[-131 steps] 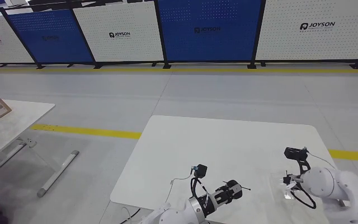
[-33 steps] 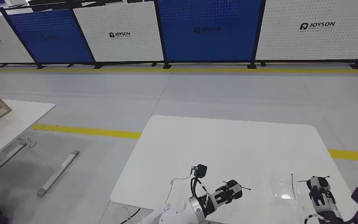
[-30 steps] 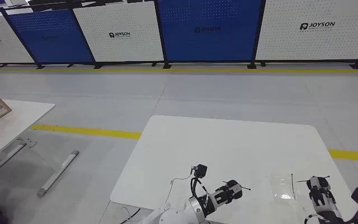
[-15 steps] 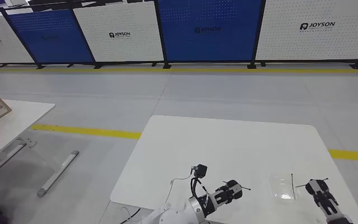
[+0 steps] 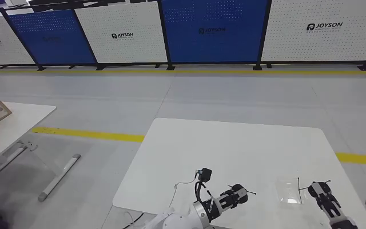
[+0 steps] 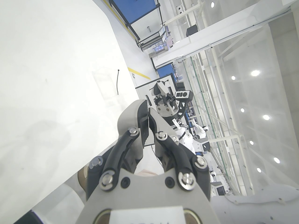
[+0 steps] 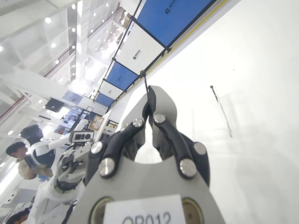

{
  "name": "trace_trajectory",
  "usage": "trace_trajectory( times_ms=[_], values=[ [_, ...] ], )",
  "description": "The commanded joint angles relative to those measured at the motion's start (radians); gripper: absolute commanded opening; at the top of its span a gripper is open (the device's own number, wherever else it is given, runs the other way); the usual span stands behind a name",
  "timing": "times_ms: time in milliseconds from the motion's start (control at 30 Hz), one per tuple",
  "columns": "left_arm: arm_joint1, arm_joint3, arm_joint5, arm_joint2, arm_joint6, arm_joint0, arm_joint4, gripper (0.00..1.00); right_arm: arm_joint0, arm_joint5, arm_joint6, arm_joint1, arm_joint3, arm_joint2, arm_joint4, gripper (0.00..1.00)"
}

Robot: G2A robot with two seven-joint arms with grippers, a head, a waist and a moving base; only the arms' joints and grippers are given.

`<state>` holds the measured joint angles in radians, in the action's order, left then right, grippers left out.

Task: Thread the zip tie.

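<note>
A white desk point(image 5: 229, 149) carries a clear plastic sheet point(image 5: 286, 192), with a black zip tie point(image 5: 298, 186) lying along its edge.

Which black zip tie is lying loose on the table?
The straight zip tie flat on the table; the other tie is pinched in the right tool, head poking past its tips.

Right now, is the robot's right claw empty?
No, the right claw is shut on a thin black zip tie, whose small head pokes out past the fingertips.

Zip tie point(image 5: 298, 188) lies on table point(image 5: 229, 149), just left of right end effector point(image 5: 314, 186).
</note>
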<state>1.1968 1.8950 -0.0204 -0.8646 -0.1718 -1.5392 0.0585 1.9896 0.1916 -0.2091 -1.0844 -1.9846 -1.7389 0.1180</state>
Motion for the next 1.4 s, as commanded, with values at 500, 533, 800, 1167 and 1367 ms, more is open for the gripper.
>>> trace_trajectory(
  times_ms=[500,533,800,1167,1367],
  values=[
    [0.000,0.000,0.000,0.000,0.001,0.000,0.000,0.00,-0.007,-0.004,-0.057,-0.008,0.029,0.044,-0.116,0.00],
    [0.001,-0.001,0.001,0.004,0.003,0.002,0.000,0.00,-0.007,-0.004,-0.057,-0.008,0.029,0.044,-0.116,0.00],
    [0.028,0.008,0.133,0.078,0.081,0.063,0.018,0.00,-0.007,-0.004,-0.057,-0.008,0.029,0.044,-0.116,0.00],
    [0.056,-0.045,0.206,0.146,0.123,0.114,0.007,0.00,-0.007,-0.004,-0.057,-0.008,0.029,0.044,-0.116,0.00],
    [0.056,-0.045,0.206,0.146,0.123,0.114,0.007,0.00,-0.013,-0.007,-0.061,-0.008,0.031,0.047,-0.118,0.00]
  ],
)
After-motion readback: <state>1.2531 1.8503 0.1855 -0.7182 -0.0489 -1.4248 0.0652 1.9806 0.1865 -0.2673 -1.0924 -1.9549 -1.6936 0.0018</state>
